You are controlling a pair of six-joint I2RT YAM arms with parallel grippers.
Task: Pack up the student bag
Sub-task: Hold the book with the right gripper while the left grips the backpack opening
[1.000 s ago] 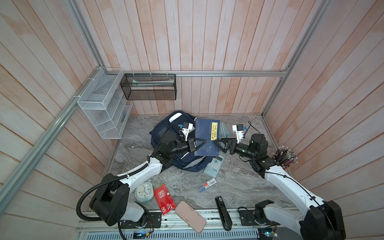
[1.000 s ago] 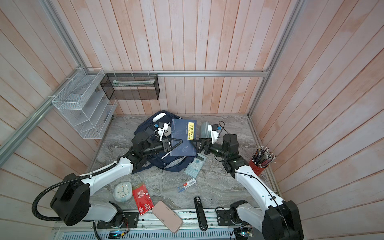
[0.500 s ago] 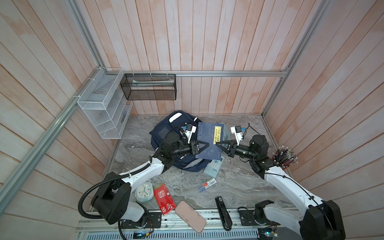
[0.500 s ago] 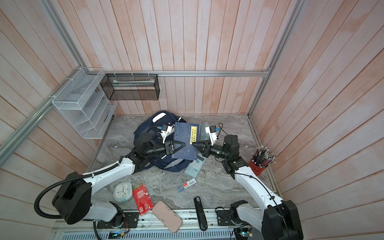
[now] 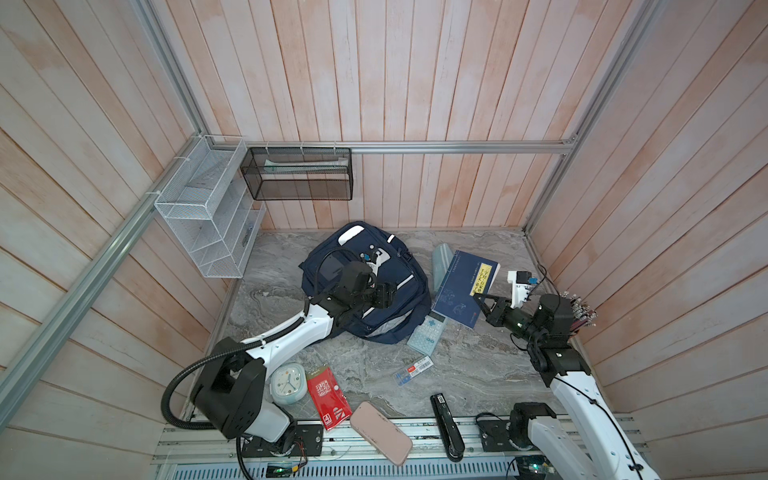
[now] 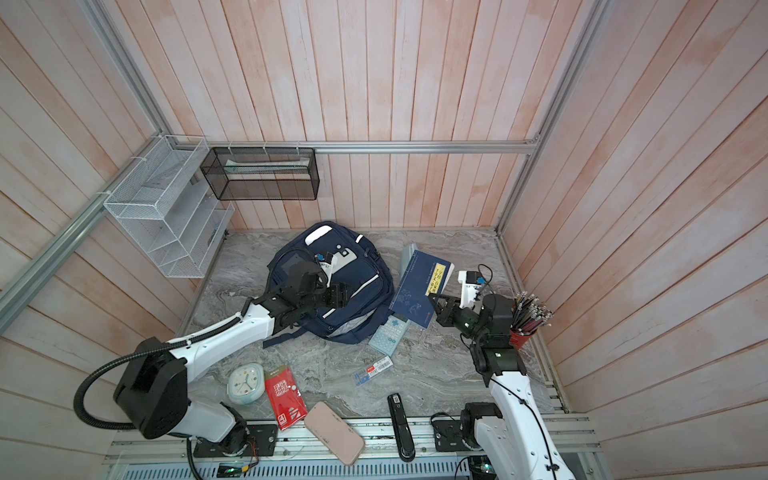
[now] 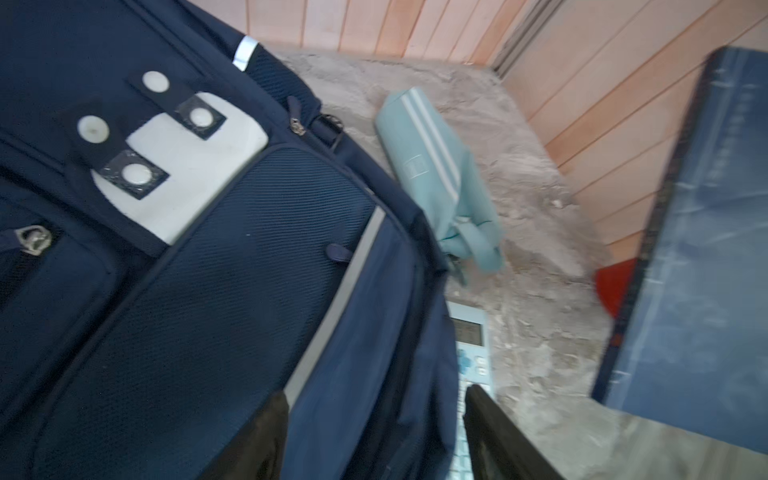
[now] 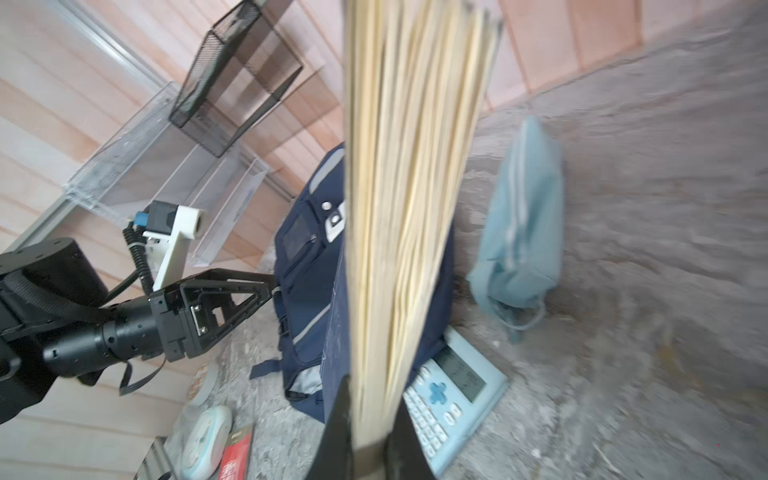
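Nearest you, at the front edge: pink case (image 5: 381,432) and black stapler (image 5: 446,428). Just behind, on the desk (image 5: 478,374): red packet (image 5: 328,395) with the clock (image 5: 288,382) beside it, and the pen box (image 5: 413,371) alone mid-desk. Next comes the calculator (image 5: 427,333), just at the near-right edge of the student bag (image 5: 399,282). The bag lies flat, mid-desk toward the back, front pockets up.

Your left claw (image 5: 384,296) hangs over the bag's right half, jaws wide, gripping nothing. The left arm (image 5: 291,332) stretches low from front-left across the bag.

Your right claw (image 5: 480,300) is clamped on the blue book (image 5: 463,291) at its page edge. The book is raised and tilted between the bag and the right arm (image 5: 577,390), low corner near the calculator. That arm's wrist sits just beside the pencil cup (image 6: 530,318) at the right wall, so it's tight there.

The light-blue pouch (image 5: 440,259) lies behind the book, beside the bag. Bare desk shows front-right past the pen box, and in the back-right corner.

Farthest: white wire rack (image 5: 208,216) on the left wall, black mesh basket (image 5: 299,178) on the back wall.
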